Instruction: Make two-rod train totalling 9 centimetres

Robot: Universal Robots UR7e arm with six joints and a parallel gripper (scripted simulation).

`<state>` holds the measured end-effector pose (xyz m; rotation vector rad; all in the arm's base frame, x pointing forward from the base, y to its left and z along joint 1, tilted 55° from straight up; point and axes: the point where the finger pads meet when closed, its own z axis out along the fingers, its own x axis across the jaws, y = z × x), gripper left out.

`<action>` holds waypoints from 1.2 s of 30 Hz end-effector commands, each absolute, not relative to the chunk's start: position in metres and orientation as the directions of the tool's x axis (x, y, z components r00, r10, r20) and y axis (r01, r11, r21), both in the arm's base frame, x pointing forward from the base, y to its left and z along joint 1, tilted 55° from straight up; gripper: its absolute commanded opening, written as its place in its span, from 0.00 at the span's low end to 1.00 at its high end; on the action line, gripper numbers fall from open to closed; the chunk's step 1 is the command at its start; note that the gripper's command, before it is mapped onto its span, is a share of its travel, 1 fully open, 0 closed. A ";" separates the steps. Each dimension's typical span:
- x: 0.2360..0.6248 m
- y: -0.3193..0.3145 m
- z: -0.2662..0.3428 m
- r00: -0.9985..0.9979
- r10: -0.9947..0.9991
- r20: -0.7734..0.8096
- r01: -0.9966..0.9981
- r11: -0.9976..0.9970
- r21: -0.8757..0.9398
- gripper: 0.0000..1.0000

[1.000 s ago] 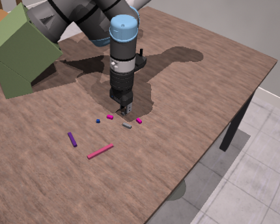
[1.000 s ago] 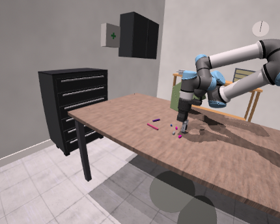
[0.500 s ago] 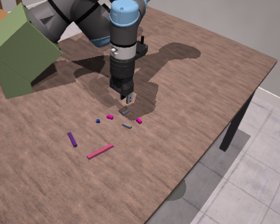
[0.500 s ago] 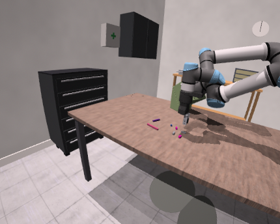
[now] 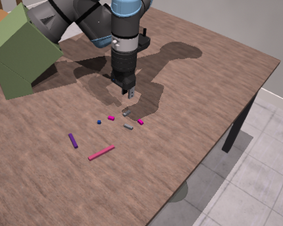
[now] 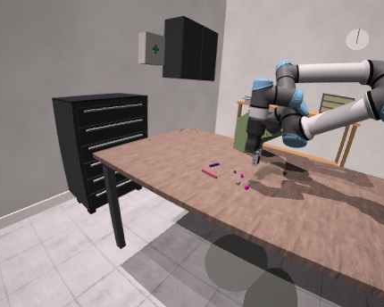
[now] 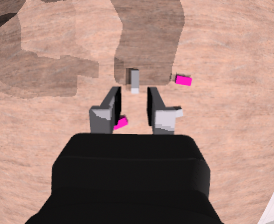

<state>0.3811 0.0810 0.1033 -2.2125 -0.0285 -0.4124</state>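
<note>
soft, even light is falling from above, throwing overlapping brown arm shadows across the table point(image 5: 195, 108); the pictures are looking slightly grainy, showing no glare.

Seven small rods flat on the table: purple rod point(image 5: 73, 140), two grey rods point(image 5: 128, 126), well apart.

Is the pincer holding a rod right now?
No, in the wrist view the pincer is open with nothing between its fingers; the grey rod lies on the table beyond.
</note>
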 end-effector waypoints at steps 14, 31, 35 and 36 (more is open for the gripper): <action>0.381 0.080 0.104 0.945 -0.122 0.303 0.163 -0.628 -0.761 1.00; 0.381 0.080 0.104 0.945 -0.124 0.301 0.160 -0.628 -0.761 1.00; 0.381 0.080 0.104 0.946 -0.128 0.296 0.154 -0.627 -0.763 1.00; 0.381 0.080 0.104 0.947 -0.130 0.294 0.152 -0.627 -0.764 1.00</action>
